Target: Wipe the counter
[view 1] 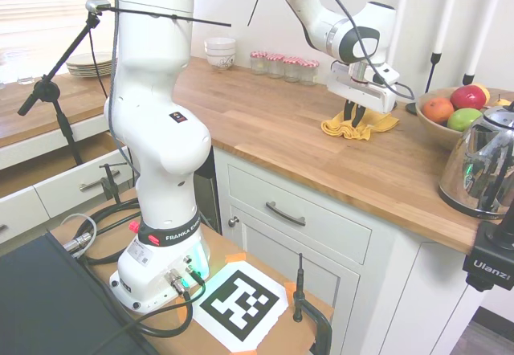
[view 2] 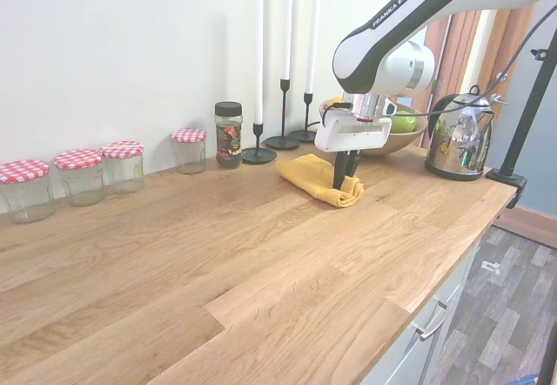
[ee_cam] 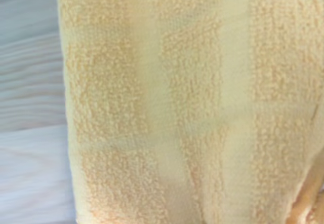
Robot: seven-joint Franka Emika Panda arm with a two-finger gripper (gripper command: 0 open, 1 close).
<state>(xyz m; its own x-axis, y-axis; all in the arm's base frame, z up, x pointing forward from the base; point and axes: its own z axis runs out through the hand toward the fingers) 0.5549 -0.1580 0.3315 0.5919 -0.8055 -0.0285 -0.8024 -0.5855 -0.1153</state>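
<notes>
The counter (view 1: 273, 130) is a long honey-brown butcher-block worktop over white cabinets, and in the second exterior view the counter (view 2: 218, 254) fills the foreground. A crumpled yellow cloth (view 1: 365, 128) lies on it near the back wall. My gripper (view 1: 353, 120) points straight down into the cloth, its dark fingers close together and pinching a fold. From the other side, the gripper (view 2: 343, 176) stands in the bunched front edge of the cloth (view 2: 309, 176). Up close, the wrist view is almost filled by the cloth's terry weave (ee_cam: 177, 107).
A fruit bowl (view 1: 450, 114) and a steel kettle (view 1: 482, 162) stand just beyond the cloth. Black candlesticks (view 2: 283, 132) and a spice jar (view 2: 229, 134) line the wall. Red-checked jars (view 1: 281, 64) and stacked white bowls (view 1: 220, 52) sit further along.
</notes>
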